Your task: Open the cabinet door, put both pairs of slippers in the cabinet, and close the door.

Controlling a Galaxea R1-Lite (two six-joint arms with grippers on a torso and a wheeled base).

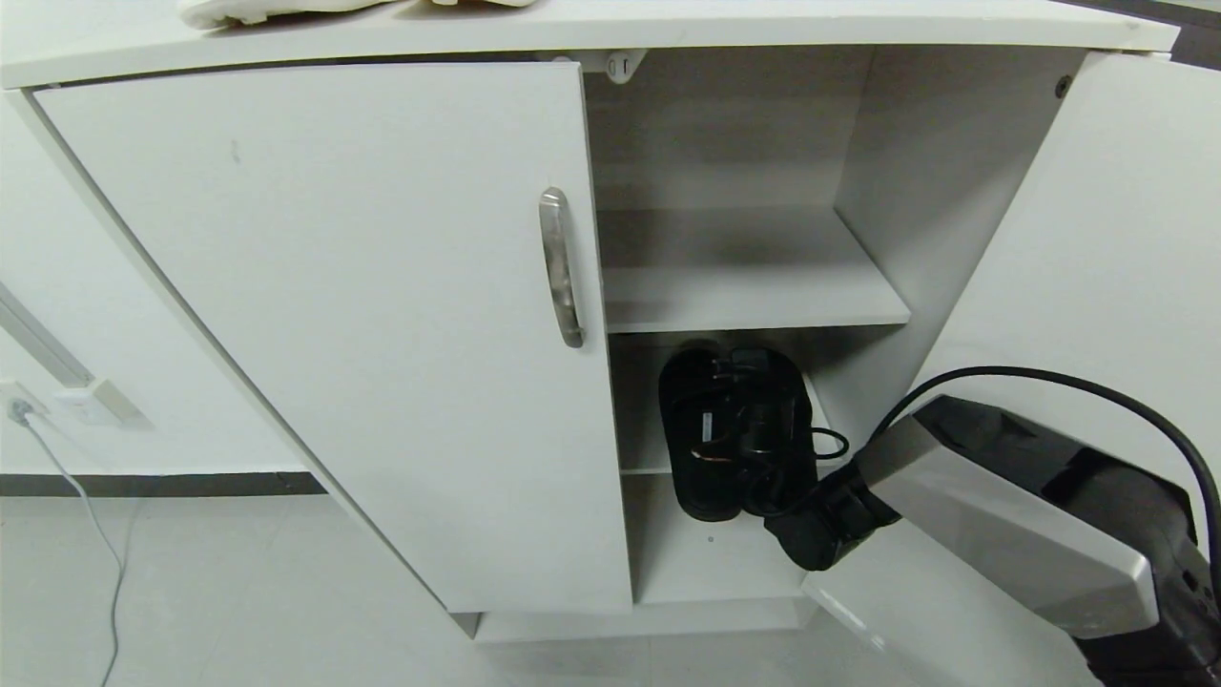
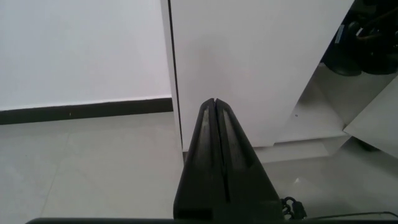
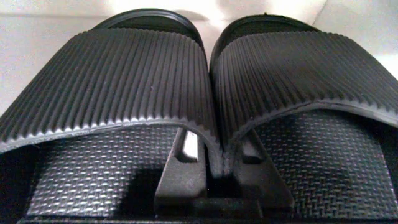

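Note:
A pair of black ribbed slippers (image 1: 734,429) (image 3: 143,81) sits side by side in the open right half of the white cabinet (image 1: 858,24), at the lower shelf, heels sticking out past its front edge. My right gripper (image 1: 768,477) (image 3: 217,168) is shut on the two inner side walls of the pair, pinching them together. Whether the soles rest on the shelf I cannot tell. Something white and soft, seemingly the other slippers (image 1: 267,10), lies on the cabinet top. My left gripper (image 2: 214,109) is shut and empty, low over the floor before the shut left door (image 1: 334,315).
The right door (image 1: 1097,267) stands swung wide open beside my right arm. An upper shelf (image 1: 744,286) is bare. The left door carries a metal handle (image 1: 561,267). A wall socket and cable (image 1: 57,410) are at the left, above pale floor tiles (image 2: 93,162).

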